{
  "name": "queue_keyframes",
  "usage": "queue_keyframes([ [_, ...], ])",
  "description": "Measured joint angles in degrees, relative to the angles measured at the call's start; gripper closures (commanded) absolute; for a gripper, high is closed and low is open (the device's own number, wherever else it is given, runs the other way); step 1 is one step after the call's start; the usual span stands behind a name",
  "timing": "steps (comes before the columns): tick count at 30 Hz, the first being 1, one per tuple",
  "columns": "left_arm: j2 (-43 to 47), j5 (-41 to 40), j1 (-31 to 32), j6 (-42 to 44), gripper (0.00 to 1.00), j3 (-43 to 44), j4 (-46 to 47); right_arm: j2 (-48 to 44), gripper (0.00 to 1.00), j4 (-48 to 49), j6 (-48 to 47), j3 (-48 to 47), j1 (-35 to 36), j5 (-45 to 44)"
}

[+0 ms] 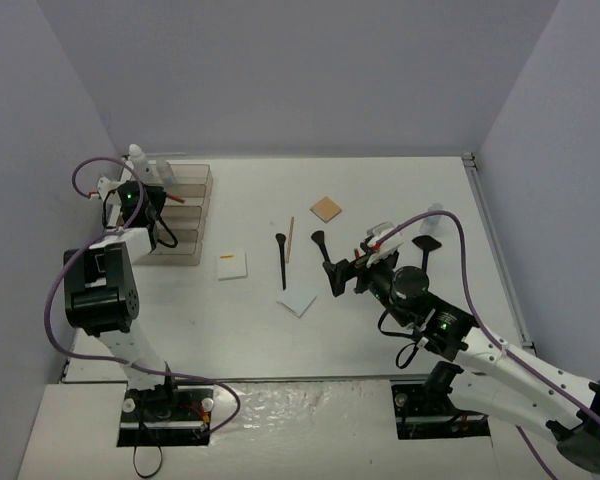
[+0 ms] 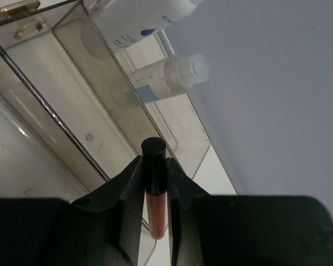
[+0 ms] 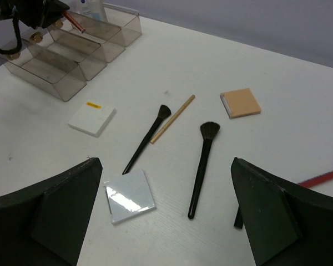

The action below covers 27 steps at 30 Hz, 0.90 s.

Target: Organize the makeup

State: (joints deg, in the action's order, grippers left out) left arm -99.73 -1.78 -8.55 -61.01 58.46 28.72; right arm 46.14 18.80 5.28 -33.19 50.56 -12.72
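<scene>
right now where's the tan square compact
In the top view the tan square compact lies flat right of centre, on the far side, just beyond the tips of the wooden stick and the fluffy black brush.

left arm reaches forward, left gripper (image 2: 155,169) clamped on a lip tube (image 2: 155,213); right gripper (image 3: 165,183) gapes wide, angled down.

A: Any lettering you can read?
B: None. The white bottle (image 2: 139,19) and the clear-capped bottle (image 2: 162,78) in the organizer tray (image 2: 55,113) carry blue print, too blurred to read.
A: The white square pad (image 3: 92,120) near the tray?
B: It has a small yellow strip (image 3: 93,104); any writing on it is too small to tell.
</scene>
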Motion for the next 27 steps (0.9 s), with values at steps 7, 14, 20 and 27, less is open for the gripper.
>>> queue_keyframes([
  [7,-10.2,-1.1,-0.8,-3.5,0.98,6.8,1.7,-1.6,0.00,-0.8,-1.0,0.9,0.0,-1.6],
  [14,-13.5,-2.7,-1.4,-4.0,0.90,10.9,3.3,0.1,0.00,-0.8,-1.3,0.9,-0.3,-1.9],
  [20,-14.5,-2.8,-1.7,-4.3,0.64,11.0,3.2,0.3,0.00,-0.8,-1.3,1.0,-0.3,-2.9],
  [27,-14.6,-2.7,-1.9,-4.0,0.42,11.1,1.9,0.3,0.00,-0.9,-0.9,1.0,-0.3,-3.6],
])
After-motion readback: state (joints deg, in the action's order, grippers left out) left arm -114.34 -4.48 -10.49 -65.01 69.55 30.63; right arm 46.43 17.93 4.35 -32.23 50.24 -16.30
